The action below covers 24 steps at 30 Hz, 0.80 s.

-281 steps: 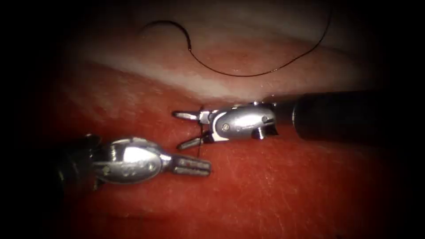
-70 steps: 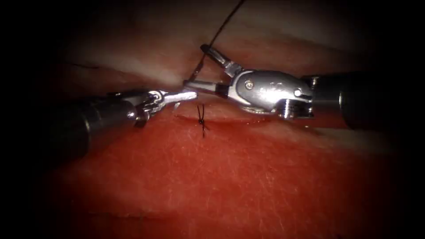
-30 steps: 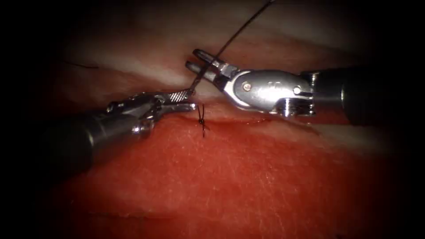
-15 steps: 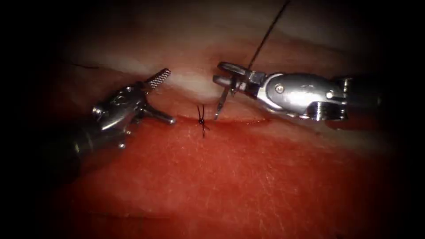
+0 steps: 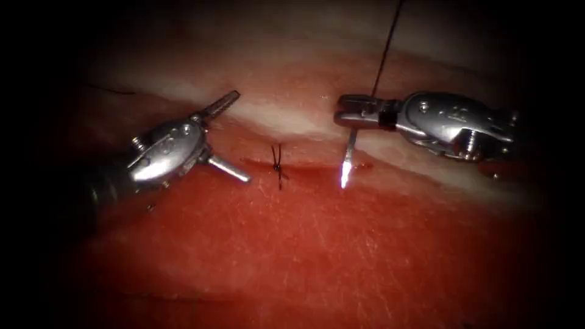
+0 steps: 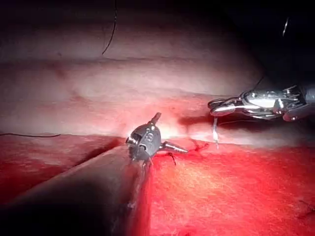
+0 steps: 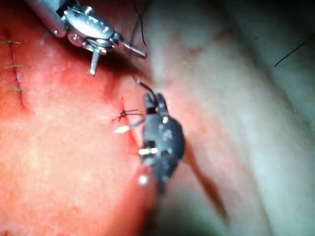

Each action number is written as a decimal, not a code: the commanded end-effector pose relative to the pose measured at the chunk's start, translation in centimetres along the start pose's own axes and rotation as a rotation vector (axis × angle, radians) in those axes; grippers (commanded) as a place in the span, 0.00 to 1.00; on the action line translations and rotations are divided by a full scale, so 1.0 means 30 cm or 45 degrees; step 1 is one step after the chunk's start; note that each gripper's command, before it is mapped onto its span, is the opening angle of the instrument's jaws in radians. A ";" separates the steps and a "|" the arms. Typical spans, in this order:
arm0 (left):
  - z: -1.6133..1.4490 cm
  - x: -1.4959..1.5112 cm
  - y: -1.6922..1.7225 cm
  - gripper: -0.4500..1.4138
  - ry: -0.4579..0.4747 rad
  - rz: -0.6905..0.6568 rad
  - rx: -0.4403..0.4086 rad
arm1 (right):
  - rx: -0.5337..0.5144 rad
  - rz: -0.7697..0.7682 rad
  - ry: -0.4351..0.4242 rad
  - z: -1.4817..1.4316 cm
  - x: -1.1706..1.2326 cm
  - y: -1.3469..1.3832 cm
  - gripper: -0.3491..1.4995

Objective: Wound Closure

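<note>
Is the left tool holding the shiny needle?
No, the left tool gapes empty; the right tool grips the needle.

Two tools: the left tool (image 5: 228, 137) with its two fingers spread apart, and the right tool (image 5: 356, 116) with its two fingers closed on the needle. One curved needle (image 5: 348, 159), its point down at the cut. One piece of tissue (image 5: 317, 244) with this cut (image 5: 317, 164) and, apart from it, another with green stitches. One tied stitch (image 5: 278, 166) across the first cut, with short cut ends. One long thread (image 5: 385, 52) rising from the right tool. One loose thread piece (image 5: 109, 89) near the tissue's far left edge.
</note>
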 end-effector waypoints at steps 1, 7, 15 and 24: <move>0.003 -0.001 0.000 0.34 -0.027 0.004 -0.033 | 0.022 0.000 0.015 0.0038 -0.0013 0.0018 0.00; 0.010 -0.005 0.005 0.00 -0.124 0.029 -0.115 | 0.046 -0.018 0.074 0.0061 -0.0048 0.0062 0.00; 0.021 -0.012 0.007 0.00 -0.237 0.060 -0.157 | 0.021 -0.125 0.134 0.0090 -0.0051 0.0086 0.00; 0.031 -0.021 0.006 0.00 -0.302 0.054 -0.133 | -0.019 -0.375 0.176 0.0123 -0.0048 0.0097 0.00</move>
